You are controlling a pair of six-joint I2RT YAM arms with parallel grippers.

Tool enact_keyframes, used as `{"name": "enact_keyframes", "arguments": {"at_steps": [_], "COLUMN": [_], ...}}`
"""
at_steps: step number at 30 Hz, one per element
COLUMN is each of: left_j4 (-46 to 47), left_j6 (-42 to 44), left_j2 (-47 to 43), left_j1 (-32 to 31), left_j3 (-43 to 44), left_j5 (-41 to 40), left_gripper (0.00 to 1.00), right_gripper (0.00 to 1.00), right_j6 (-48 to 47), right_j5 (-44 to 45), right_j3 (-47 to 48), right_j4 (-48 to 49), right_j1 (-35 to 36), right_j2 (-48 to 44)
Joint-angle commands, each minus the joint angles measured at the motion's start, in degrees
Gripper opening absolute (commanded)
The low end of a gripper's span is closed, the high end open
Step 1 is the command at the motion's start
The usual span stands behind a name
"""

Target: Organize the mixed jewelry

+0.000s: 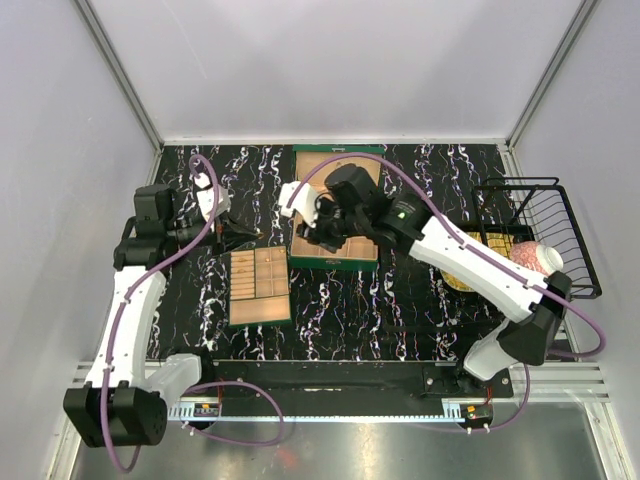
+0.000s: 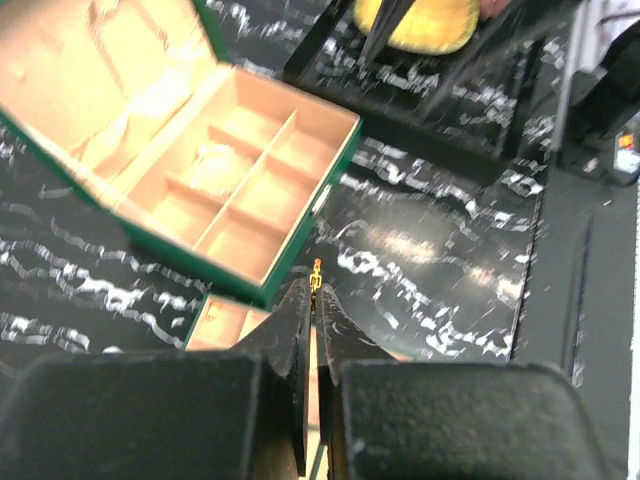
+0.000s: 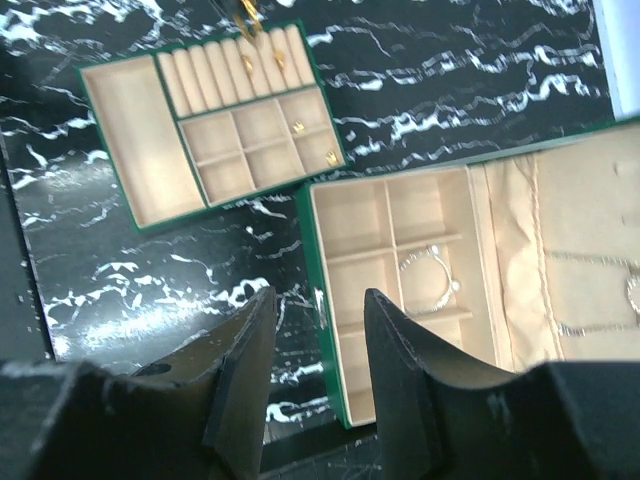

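The left gripper [image 2: 313,293] is closed on a small gold piece [image 2: 316,272], pinched at the very tips of its fingers. The piece is thin. Its long axis runs in line with the fingers, and its free end points out past them toward the green box [image 2: 296,240]. It hangs above the table just off the box's front corner, not touching the wall. It is also over the edge of the tan tray [image 3: 120,130], which lies just beside the box on its left front side.

The right gripper [image 3: 320,305] is spread open with nothing between its fingers. It hovers above the green box's front wall, one finger on either side of the latch.

Inside the box, a whitish bracelet [image 3: 432,278] lies flat as a loop in the middle cell of the column next to the hinge, well clear of the open fingers. Beyond the hinge, a thin pale chain [image 3: 590,322] is draped on the lining of the opened lid, running away from the hinge.

In the tray, on the side away from the box, two gold rings [image 3: 278,62] stand in the ring rolls. Tiny gold bits [image 3: 297,126] sit in the small cells nearest the box.
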Motion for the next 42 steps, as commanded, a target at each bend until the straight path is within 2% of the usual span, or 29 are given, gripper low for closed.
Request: {"name": "enact_keyframes", "arguments": {"at_steps": [1, 3, 7, 13, 19, 25, 42], "left_j4": [-15.27, -19.40, -20.56, -18.63, -15.38, -12.82, -13.53], "left_j6": [20.69, 25.55, 34.52, 39.72, 41.48, 40.61, 37.97], "left_j2": [3.36, 5.20, 8.28, 14.34, 20.58, 24.80, 28.94], "left_j1": [4.70, 5.50, 7.00, 7.09, 7.09, 6.91, 3.05], "left_j3": [1.46, 0.32, -2.23, -5.83, -7.77, -7.16, -4.87], "left_j5": [-0.99, -3.62, -9.68, -16.01, -21.20, -23.05, -29.91], "left_gripper": [0.00, 0.00, 0.00, 0.00, 0.00, 0.00, 0.00], "right_gripper": [0.46, 0.46, 0.46, 0.45, 0.45, 0.45, 0.44], "right_j6": [0.97, 1.15, 1.85, 2.20, 2.91, 3.26, 3.26], "right_j5": [-0.26, -0.43, -0.96, -1.66, -2.54, -3.42, -4.39], "right_j3": [-5.12, -7.06, -12.68, -18.75, -22.88, -24.03, -23.51], "right_j4": [3.94, 4.82, 6.05, 8.69, 11.76, 13.17, 13.88], "right_j1": [-3.19, -3.98, -5.56, -7.06, -8.55, -9.17, -9.87], "right_j2": [-5.39, -6.28, -8.04, -9.97, -10.50, -9.71, -8.92]}}
